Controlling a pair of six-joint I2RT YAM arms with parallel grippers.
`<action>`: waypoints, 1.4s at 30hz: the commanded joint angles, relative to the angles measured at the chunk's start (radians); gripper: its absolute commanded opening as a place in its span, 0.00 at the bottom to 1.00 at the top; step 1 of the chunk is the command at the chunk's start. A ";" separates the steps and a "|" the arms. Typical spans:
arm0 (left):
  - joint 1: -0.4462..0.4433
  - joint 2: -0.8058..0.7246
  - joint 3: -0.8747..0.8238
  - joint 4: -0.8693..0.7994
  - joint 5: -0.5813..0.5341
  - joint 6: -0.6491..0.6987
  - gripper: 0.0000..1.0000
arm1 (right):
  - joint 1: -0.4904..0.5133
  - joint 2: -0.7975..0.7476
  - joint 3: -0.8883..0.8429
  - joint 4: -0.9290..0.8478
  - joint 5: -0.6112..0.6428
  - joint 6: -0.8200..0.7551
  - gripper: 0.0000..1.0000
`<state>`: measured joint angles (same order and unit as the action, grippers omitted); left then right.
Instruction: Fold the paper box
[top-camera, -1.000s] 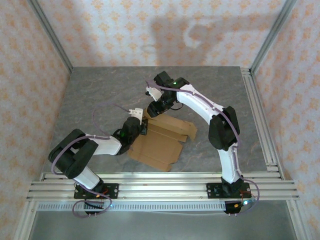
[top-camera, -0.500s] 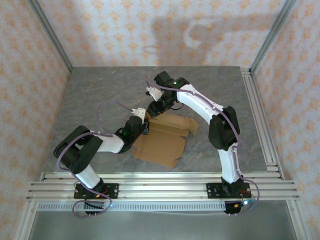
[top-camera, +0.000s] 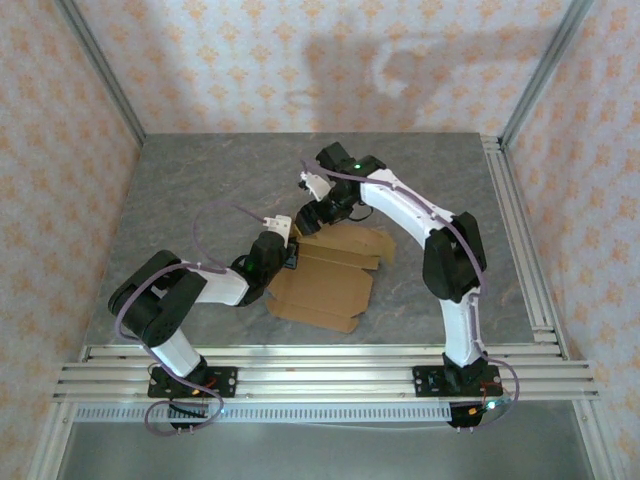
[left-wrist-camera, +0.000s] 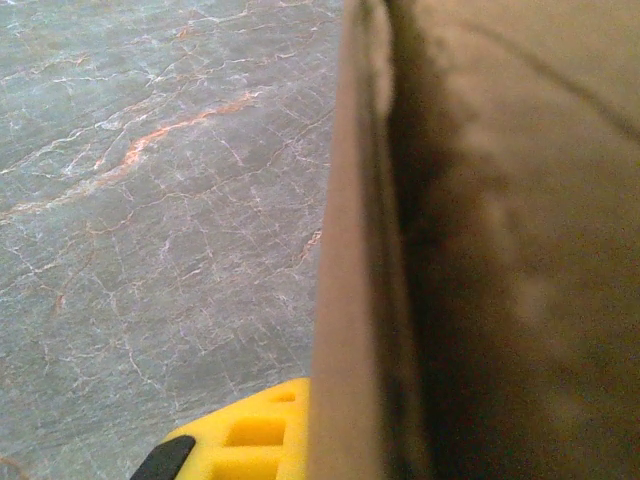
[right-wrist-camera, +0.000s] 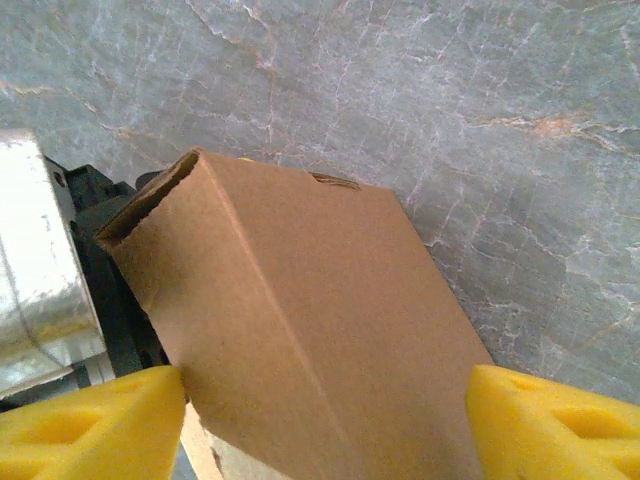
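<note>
The paper box (top-camera: 335, 275) is brown cardboard, partly folded, lying mid-table between the two arms. My left gripper (top-camera: 287, 256) is shut on the box's left edge. In the left wrist view a raised cardboard wall (left-wrist-camera: 480, 240) runs straight up from one yellow finger (left-wrist-camera: 240, 440); the other finger is hidden behind it. My right gripper (top-camera: 311, 222) hangs over the box's far left corner. Its jaws stand open, and its yellow fingers (right-wrist-camera: 90, 420) straddle an upright folded panel (right-wrist-camera: 300, 320) of the box.
Grey marble tabletop (top-camera: 200, 190) spreads to the left and behind the box. Aluminium rails run along the right edge (top-camera: 520, 230) and the near edge (top-camera: 320, 365). Patterned walls enclose the table. The left gripper's silver body (right-wrist-camera: 35, 270) sits close beside the panel.
The left gripper has shut on the box's edge and pushed forward a little. The right gripper's jaws have spread wider around the upright panel. The box has shifted slightly to the right.
</note>
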<state>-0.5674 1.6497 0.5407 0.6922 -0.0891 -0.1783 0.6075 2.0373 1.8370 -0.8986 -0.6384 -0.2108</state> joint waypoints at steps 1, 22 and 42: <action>0.009 0.019 -0.007 0.042 0.002 0.005 0.00 | -0.049 -0.097 -0.060 0.124 -0.041 0.087 0.75; 0.012 -0.164 0.004 -0.033 0.134 0.037 0.00 | -0.207 0.036 0.007 0.131 -0.250 0.069 0.59; 0.067 -0.153 0.041 0.042 0.203 -0.103 0.00 | -0.090 0.033 -0.015 0.002 -0.385 -0.117 0.55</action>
<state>-0.5140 1.5021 0.5400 0.6998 0.1108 -0.2474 0.4881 2.0731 1.8179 -0.8410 -0.9695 -0.2768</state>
